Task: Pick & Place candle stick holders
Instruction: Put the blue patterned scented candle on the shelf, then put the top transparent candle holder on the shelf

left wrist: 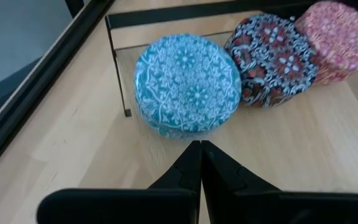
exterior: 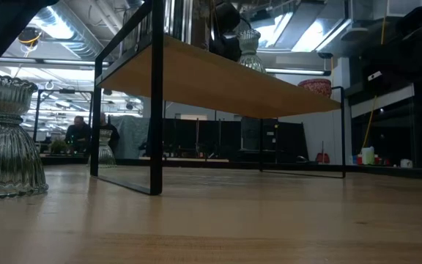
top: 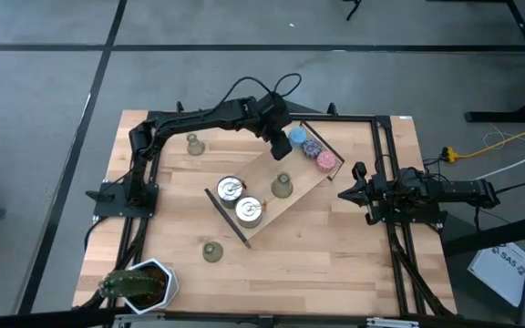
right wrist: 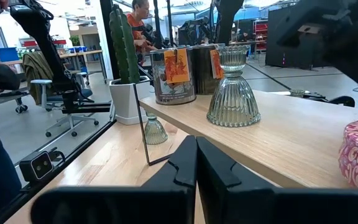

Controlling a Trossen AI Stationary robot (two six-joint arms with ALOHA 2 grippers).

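Three olive-green, ribbed, bell-shaped candle stick holders show. One (top: pixel 282 187) stands on its base on the raised wooden shelf (top: pixel 290 202), and also shows in the right wrist view (right wrist: pixel 232 87). One (top: pixel 193 144) stands on the table at the far left. One (top: pixel 211 251) stands on the table near the front, and looms large in the low view (exterior: pixel 6 139). My left gripper (top: pixel 281 146) is shut over the shelf's far end, its tips (left wrist: pixel 201 146) just short of the blue puck (left wrist: pixel 188 84). My right gripper (top: pixel 344 193) is shut and empty, right of the shelf.
Two silver tins (top: pixel 231 189) (top: pixel 249 210) stand on the shelf's near end. The blue, purple (top: pixel 311 147) and pink (top: pixel 325 161) pucks line its far end. A cactus in a white pot (top: pixel 139 284) stands at the near left corner. People show in the room behind the table.
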